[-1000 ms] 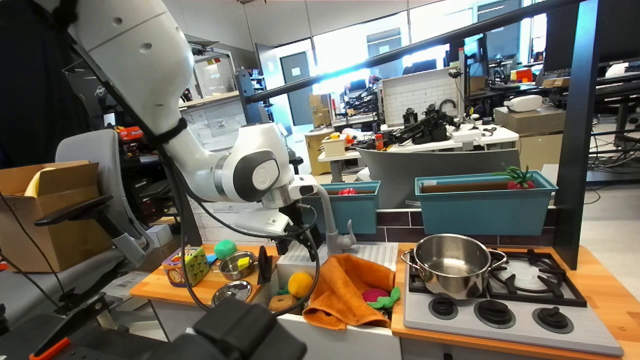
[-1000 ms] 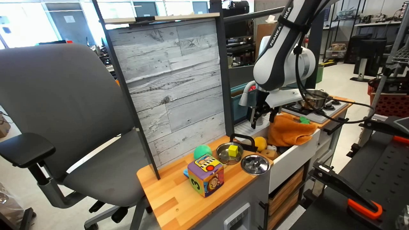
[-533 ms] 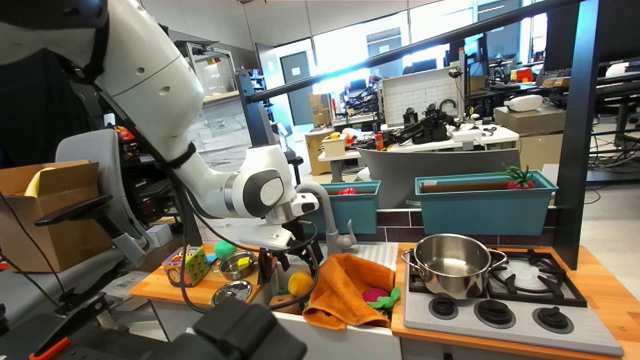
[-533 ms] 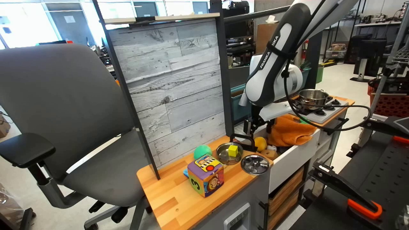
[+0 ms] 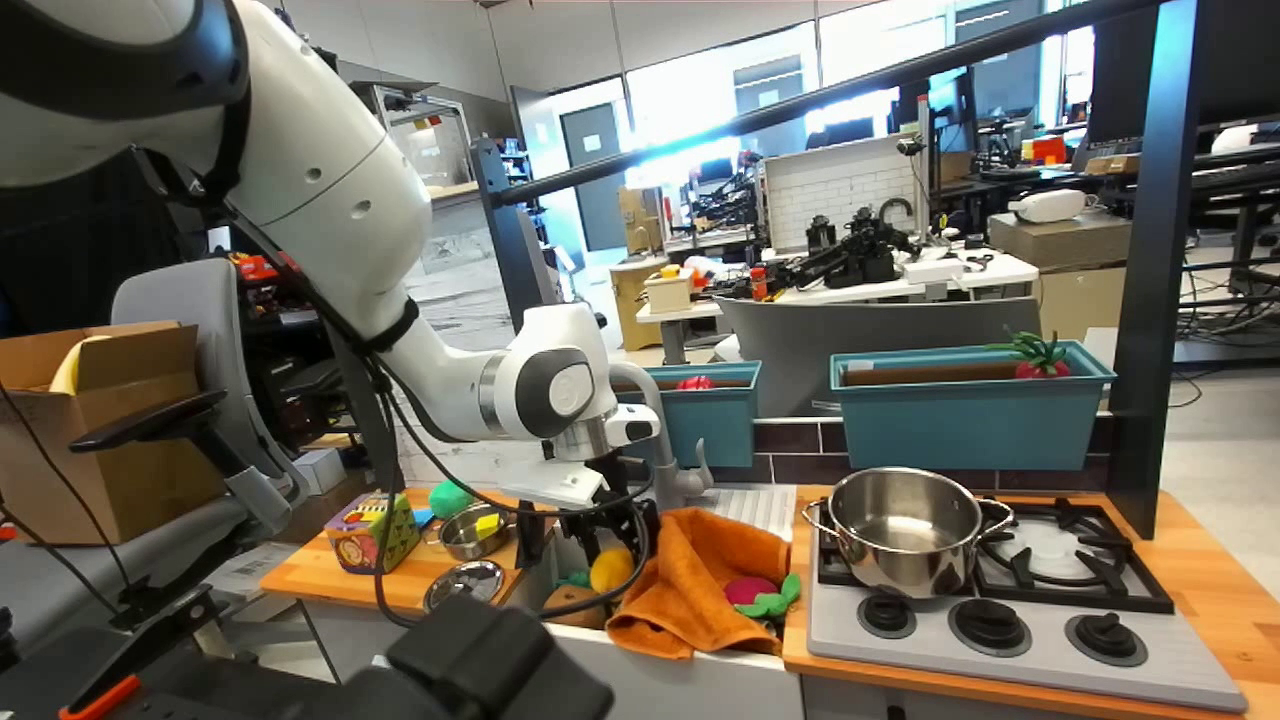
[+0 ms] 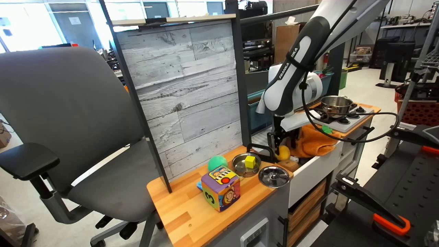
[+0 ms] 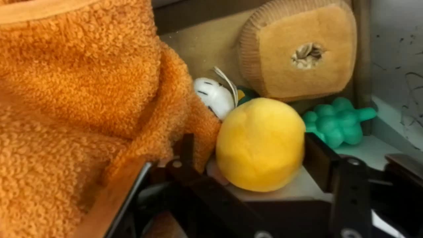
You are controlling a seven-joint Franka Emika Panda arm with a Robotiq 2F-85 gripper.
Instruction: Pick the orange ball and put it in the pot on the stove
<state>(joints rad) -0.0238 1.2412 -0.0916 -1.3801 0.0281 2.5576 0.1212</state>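
Observation:
The ball (image 7: 261,145), yellow-orange and round, lies in the sink beside an orange cloth (image 7: 82,82). It also shows in both exterior views (image 5: 611,574) (image 6: 284,154). My gripper (image 7: 248,138) is open, pointing down with its fingers on either side of the ball. In the wrist view the right finger (image 7: 322,162) meets the ball's edge; whether it touches I cannot tell. A gap shows between the left finger (image 7: 187,147) and the ball. The steel pot (image 5: 905,560) stands open on the stove (image 5: 1045,665), right of the sink; it also shows in an exterior view (image 6: 336,106).
A brown block (image 7: 307,29) and a green toy (image 7: 337,122) lie near the ball. The faucet (image 5: 660,440) rises behind the sink. A small pan (image 6: 241,168), a lid (image 6: 274,176) and a toy cube (image 6: 221,192) sit on the counter. The arm's cable loops beside the gripper.
My gripper has come down into the sink and shifted slightly, reaching around the ball. The ball has moved a little to the right in both exterior views. The pot has not moved.

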